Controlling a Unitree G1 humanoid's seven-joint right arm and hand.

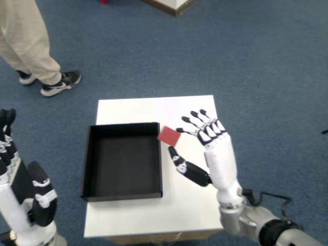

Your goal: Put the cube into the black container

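Note:
The red cube [169,135] hangs well above the white table [154,108], right beside the black container's [123,126] far right corner. My right hand [207,148] is to the cube's right, its fingertips [185,125] against the cube's upper right side and its thumb [183,166] below it. The hand is shut on the cube, though the other fingers stay spread. The container is a shallow square tray and nothing lies in it.
My left hand [20,192] is raised off the table's left side at the lower left. A person's legs [25,41] and dark shoe [60,84] stand on the blue carpet at the upper left. Something wooden [171,5] shows at the top edge.

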